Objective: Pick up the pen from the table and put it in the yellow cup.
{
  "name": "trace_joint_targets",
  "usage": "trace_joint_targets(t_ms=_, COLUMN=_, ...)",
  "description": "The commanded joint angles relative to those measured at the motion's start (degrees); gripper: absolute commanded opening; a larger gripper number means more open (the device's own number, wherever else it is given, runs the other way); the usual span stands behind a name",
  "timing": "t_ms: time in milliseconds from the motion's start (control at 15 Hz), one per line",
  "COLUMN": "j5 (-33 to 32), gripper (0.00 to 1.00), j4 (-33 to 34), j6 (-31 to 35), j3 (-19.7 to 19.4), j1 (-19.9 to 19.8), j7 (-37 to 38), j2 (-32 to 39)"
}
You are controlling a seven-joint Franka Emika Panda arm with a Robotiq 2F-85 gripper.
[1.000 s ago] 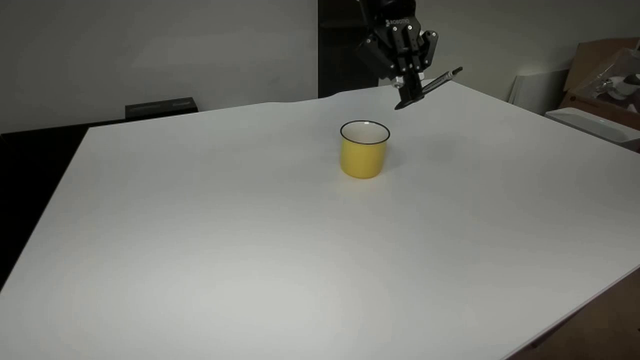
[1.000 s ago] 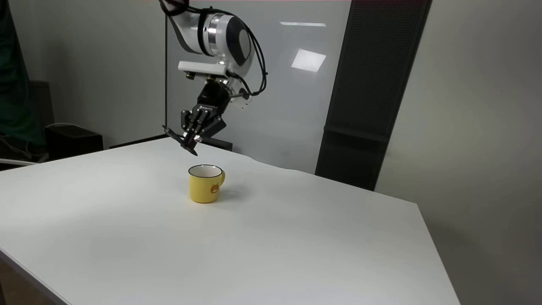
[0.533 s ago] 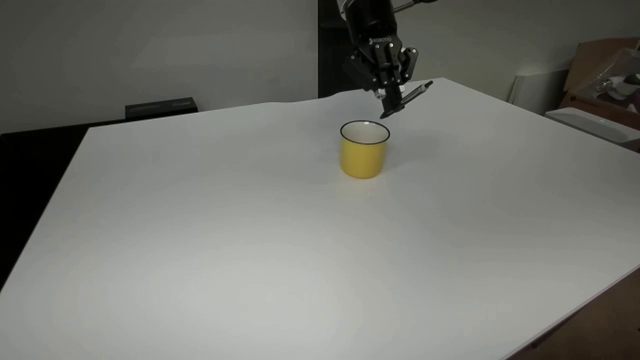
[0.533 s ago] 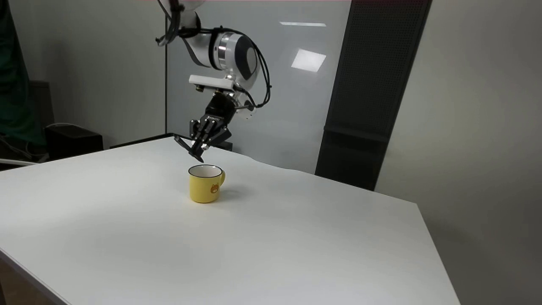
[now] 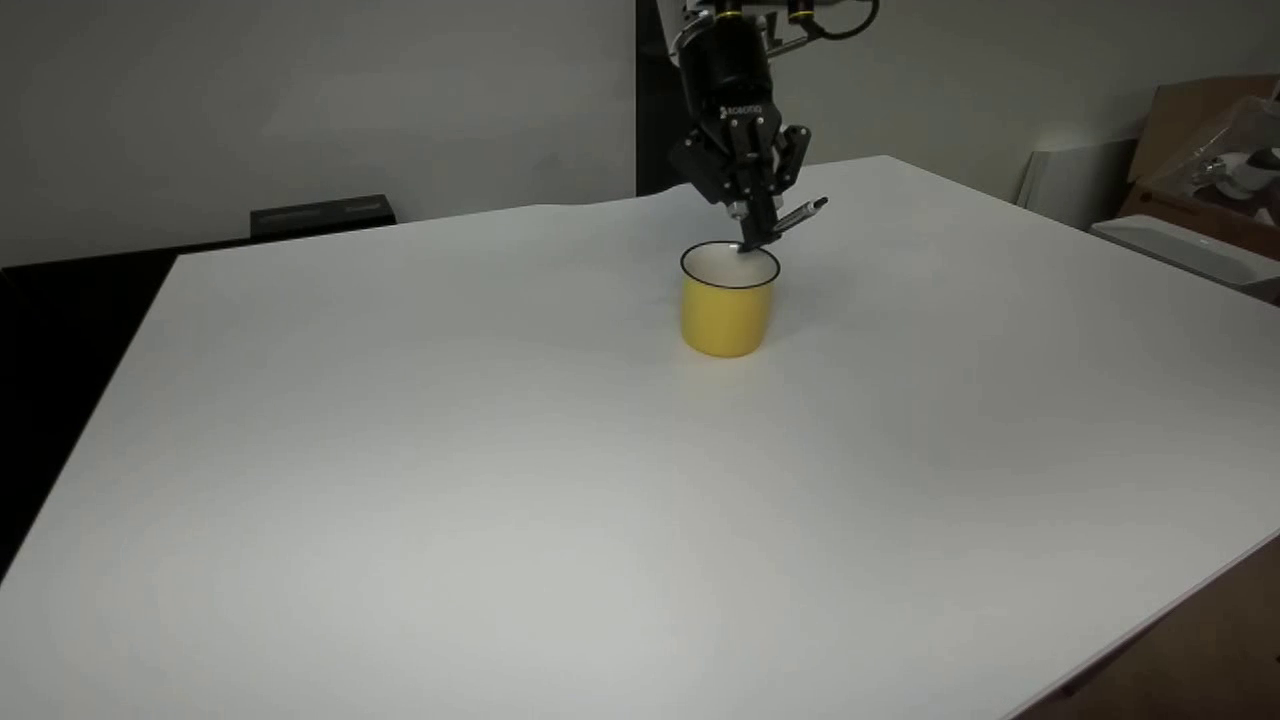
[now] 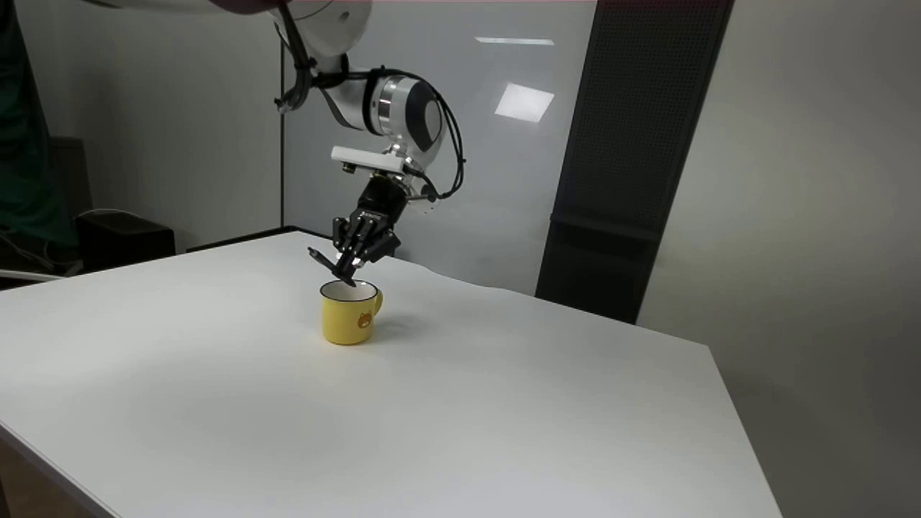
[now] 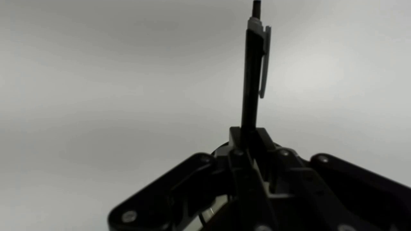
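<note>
Clamping the pen (image 7: 252, 77) in the claw (image 7: 249, 136), holding it tilted and clear of the table (image 5: 600, 500), so seemingly counting the pick-up as done. Hovering with the yellow cup (image 6: 344, 321) just beneath the claw, near the pen's lower end; not yet releasing, probably needing only lowering and letting go.

A grey wall (image 6: 806, 216) flanks a tall black panel (image 6: 633, 158), and a glossy panel (image 6: 496, 187) carries a bright patch (image 6: 524, 102); dark green cloth (image 6: 29, 144) hangs near a black box (image 6: 124, 244). In an exterior view, a cardboard box (image 5: 1180, 120) stands beside a pale board (image 5: 1078, 183).
</note>
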Motion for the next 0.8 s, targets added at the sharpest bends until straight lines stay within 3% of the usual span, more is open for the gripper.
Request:
trace_joint_targets(t_ms=0, j5=0.80, gripper=0.03, j4=8.00, j6=-2.98, j3=0.76, j1=-0.78, j7=1.09, j2=4.66)
trace_joint_targets(t_ms=67, j5=0.82, gripper=0.03, j4=8.81, j6=-3.20, j3=0.82, j1=-0.80, j7=1.10, j2=5.23)
trace_joint_targets(t_ms=133, j5=0.91, gripper=0.38, j4=9.73, j6=-3.64, j3=0.92, j1=-0.82, j7=1.14, j2=5.84)
trace_joint_targets(t_ms=267, j5=1.09, gripper=0.44, j4=11.12, j6=-4.22, j3=1.08, j1=-0.82, j7=1.26, j2=6.72)
trace_joint_targets(t_ms=733, j5=2.13, gripper=0.92, j4=11.95, j6=-4.00, j3=0.74, j1=-0.50, j7=1.04, j2=6.81)
